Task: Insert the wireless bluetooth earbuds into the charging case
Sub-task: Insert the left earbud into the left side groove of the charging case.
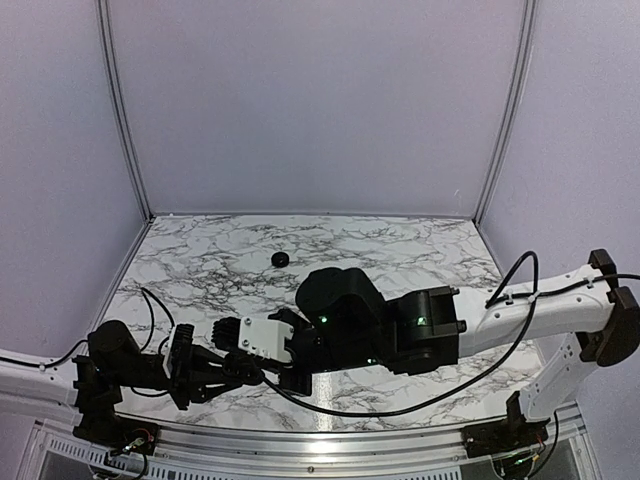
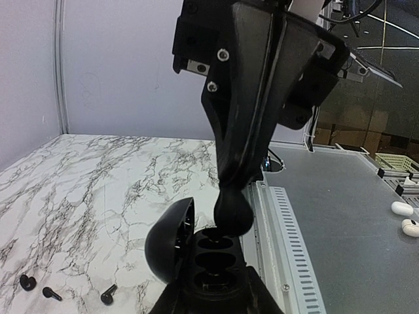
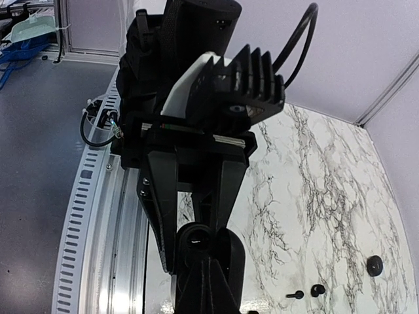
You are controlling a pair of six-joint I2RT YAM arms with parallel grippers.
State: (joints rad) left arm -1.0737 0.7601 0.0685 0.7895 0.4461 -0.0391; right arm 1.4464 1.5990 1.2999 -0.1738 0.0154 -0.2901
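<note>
Near the marble's [image 2: 98, 183] front edge, my left gripper [image 2: 216, 297] clamps the open case [image 2: 167, 248]; my right gripper [image 2: 234, 190] pinches an earbud [image 2: 234, 212] against one slot. Three earbuds [image 2: 51, 294] lie loose nearby.

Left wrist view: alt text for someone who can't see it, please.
The left gripper holds an open black charging case while the right gripper sets a rounded black piece at its far slot. Three tiny black earbuds lie on the white marble table.
</note>
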